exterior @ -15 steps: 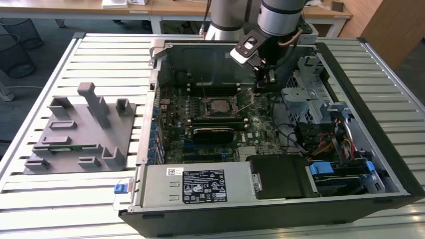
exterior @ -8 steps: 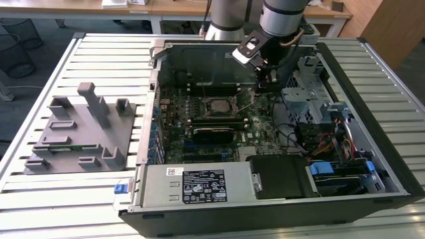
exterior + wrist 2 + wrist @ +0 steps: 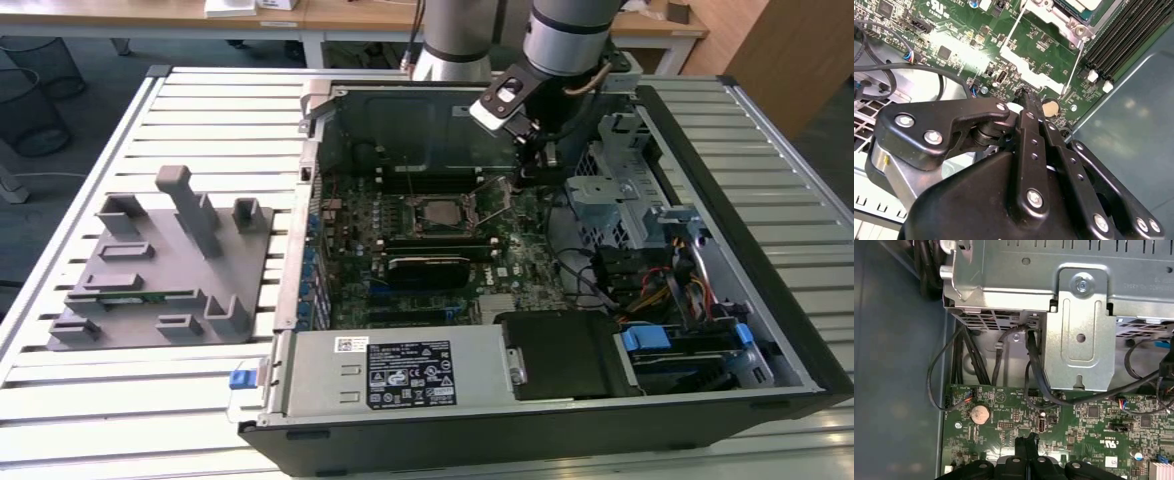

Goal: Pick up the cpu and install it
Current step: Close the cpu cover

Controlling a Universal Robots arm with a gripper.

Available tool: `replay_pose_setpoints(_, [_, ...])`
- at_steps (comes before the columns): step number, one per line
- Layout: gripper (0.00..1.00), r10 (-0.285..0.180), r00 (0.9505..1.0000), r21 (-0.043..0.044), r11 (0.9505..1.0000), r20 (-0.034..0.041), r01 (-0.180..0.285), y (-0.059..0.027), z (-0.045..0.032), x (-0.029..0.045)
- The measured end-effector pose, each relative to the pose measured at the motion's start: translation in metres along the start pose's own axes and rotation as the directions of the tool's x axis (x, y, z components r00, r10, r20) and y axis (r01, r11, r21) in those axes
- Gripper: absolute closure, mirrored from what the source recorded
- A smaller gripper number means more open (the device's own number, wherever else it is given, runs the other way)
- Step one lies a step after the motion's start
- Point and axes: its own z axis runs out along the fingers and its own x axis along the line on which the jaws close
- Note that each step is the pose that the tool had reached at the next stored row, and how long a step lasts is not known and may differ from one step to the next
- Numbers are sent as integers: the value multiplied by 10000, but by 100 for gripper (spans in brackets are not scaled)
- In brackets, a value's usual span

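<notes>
Green motherboard (image 3: pixel 441 250) lies flat in the open computer case (image 3: pixel 787 330). The case is on its side on the slatted table (image 3: pixel 214 100), so the arm can reach straight down into it. Gripper (image 3: pixel 534 172) hangs low over the board's corner toward the exterior view's right, beside the silver drive cage (image 3: pixel 1079 315). Fingers are pinched together with a hairline slit between them in both wrist views, nothing held. The tips are close over the board near the coin battery (image 3: pixel 979 413), apart from it.

The cpu (image 3: pixel 434 213) looks seated in the socket frame (image 3: pixel 408 214) mid-board, silver top up, well apart from the gripper. Pickup and drop-in judged done. A thin wire lever (image 3: pixel 1074 65) runs beside the socket. I can't tell if it's latched. Closed fingers make a narrow poker, which I'd guess is for reaching between components.

Grey parts fixture (image 3: pixel 147 260) sits outside the case, toward the exterior view's left, with a green memory strip (image 3: pixel 140 295) parked in it.
</notes>
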Motion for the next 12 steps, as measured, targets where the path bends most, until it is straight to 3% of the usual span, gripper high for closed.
replay_pose_setpoints(12, [89,-2,10000,1,10000,4,2,-22,95,9])
